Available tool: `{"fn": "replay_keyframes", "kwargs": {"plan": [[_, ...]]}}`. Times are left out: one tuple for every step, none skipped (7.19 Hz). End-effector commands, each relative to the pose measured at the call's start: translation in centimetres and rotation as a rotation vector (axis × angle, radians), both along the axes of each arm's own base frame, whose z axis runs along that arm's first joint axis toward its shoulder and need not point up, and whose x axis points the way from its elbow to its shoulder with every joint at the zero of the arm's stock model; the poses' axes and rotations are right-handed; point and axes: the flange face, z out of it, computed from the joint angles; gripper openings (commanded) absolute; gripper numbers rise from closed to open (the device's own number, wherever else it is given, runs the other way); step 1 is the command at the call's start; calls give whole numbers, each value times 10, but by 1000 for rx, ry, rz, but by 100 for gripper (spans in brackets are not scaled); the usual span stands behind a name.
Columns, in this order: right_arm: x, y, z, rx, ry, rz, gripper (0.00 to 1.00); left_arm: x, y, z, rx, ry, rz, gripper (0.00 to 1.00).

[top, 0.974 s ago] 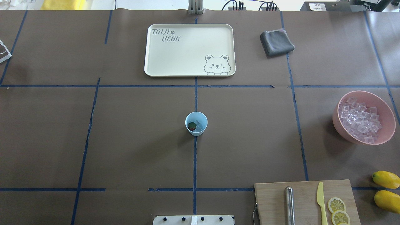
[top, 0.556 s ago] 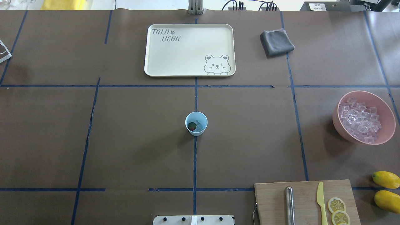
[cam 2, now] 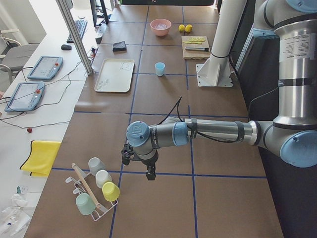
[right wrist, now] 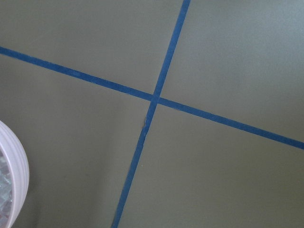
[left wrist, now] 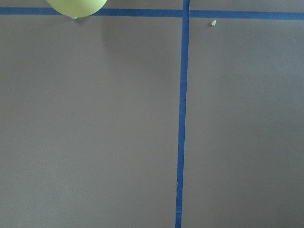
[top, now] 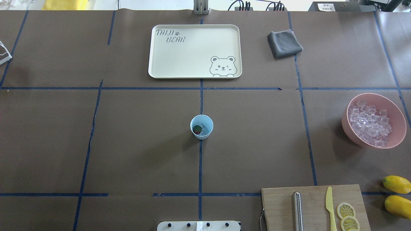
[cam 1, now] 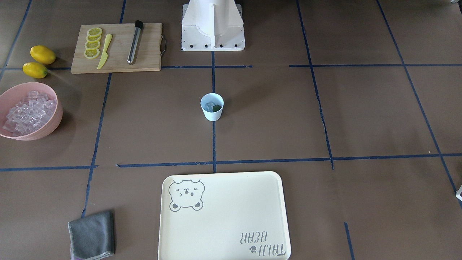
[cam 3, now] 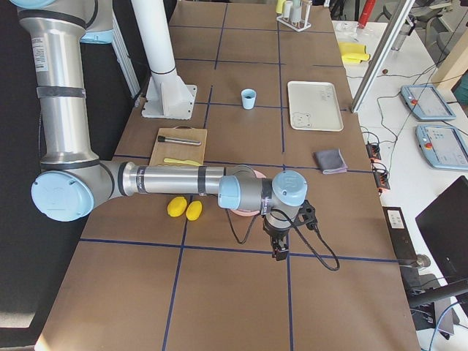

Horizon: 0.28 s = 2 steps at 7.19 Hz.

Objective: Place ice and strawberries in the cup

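The small pale blue cup stands upright at the table's middle. It also shows in the front-facing view. Inside it lie the red strawberry with its green top and a few clear ice cubes. More ice fills the pink bowl at the right. My left gripper hangs over the table's left part, near a cup rack. My right gripper hangs past the pink bowl at the right end. I cannot tell whether either is open or shut.
A cream tray lies at the back, a grey cloth to its right. A cutting board with a knife, a metal rod and lemon slices sits front right, with two lemons beside it. A rack of cups stands far left.
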Motion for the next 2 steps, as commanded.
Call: {"fn": "replay_keyframes", "kwargs": {"plan": [[0,0,0,1,0,-1,100,0,-1,-1,4,-1,3,100],[0,0,1,-1,0,-1,100,0,-2,-3,7,-1,1,100]]}}
